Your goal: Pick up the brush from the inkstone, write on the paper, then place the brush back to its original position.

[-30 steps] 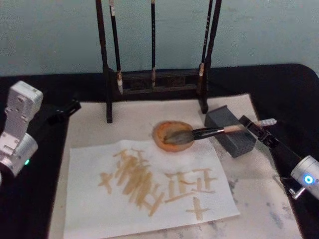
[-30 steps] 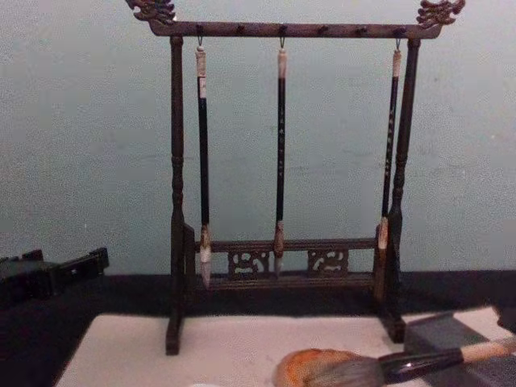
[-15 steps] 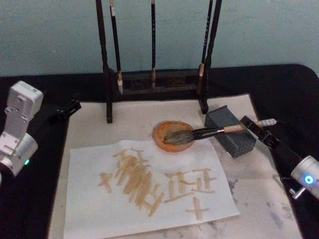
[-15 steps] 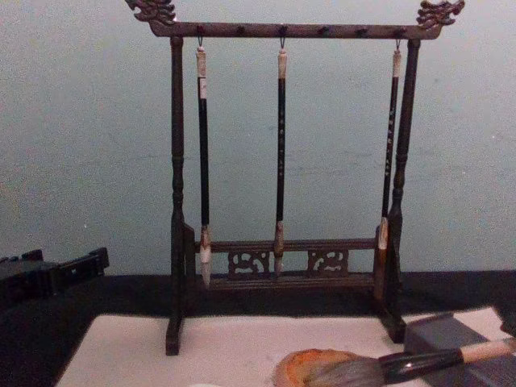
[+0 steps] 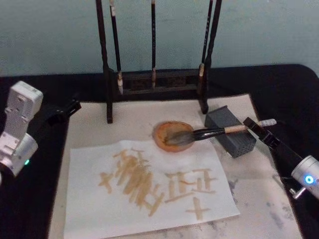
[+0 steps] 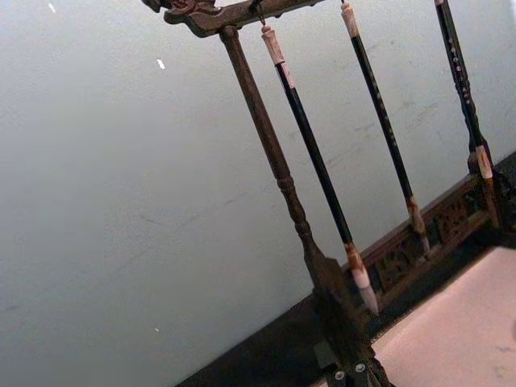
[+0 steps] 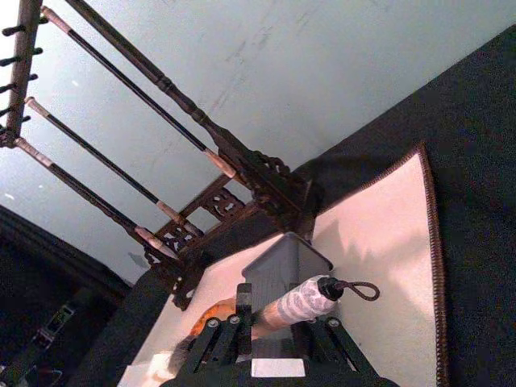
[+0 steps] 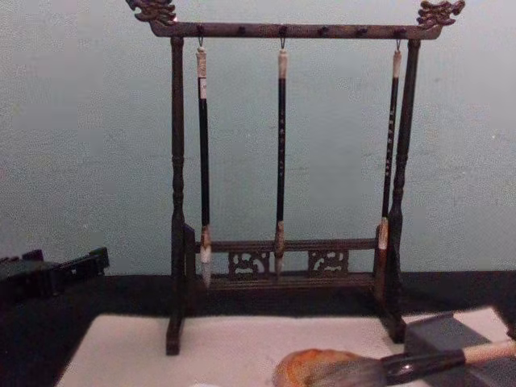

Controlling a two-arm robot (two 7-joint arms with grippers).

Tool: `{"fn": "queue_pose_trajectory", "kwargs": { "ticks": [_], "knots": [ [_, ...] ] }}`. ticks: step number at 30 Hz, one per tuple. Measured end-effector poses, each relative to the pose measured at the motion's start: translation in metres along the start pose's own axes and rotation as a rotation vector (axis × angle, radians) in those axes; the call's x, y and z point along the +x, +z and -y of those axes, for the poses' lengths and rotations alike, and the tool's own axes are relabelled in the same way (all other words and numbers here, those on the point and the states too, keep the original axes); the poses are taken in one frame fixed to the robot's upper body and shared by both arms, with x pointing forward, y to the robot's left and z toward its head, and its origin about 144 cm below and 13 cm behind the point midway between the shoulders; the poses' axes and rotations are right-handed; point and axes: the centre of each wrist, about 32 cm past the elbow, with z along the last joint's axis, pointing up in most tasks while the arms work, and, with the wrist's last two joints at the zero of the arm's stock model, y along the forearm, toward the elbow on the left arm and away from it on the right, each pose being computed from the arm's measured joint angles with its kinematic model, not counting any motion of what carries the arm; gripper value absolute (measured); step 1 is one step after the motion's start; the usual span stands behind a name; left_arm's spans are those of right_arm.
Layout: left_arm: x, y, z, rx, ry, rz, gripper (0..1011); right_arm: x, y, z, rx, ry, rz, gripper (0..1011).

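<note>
1. Parked at far left as before: left gripper, empty, open or shut impossible to tell.
2. Hardly shifted since a moment ago: brush, bristles on the inkstone, handle across the grey block.
3. Straddling the handle's tail end: right gripper; pinching or released, cannot tell.

On my feed the brush shows a soft bushy hair head, a glossy black ferrule and a pale matt handle with a textured white wrap at its end. The inkstone looks like rough, dull stone. The paper is thin and matt, the mat felt-like cloth, the rack dark carved wood, and the surface matt black.
</note>
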Motion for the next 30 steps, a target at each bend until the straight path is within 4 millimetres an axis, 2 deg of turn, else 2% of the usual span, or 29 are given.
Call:
{"fn": "queue_pose_trajectory", "kwargs": {
  "ticks": [11,30],
  "knots": [
    [0.000,0.000,0.000,0.000,0.000,0.000,1002,-0.001,0.000,0.000,0.001,0.002,0.004,265],
    [0.000,0.000,0.000,0.000,0.000,0.000,1002,-0.025,0.010,-0.004,0.019,0.067,0.061,183]
  ]
}}
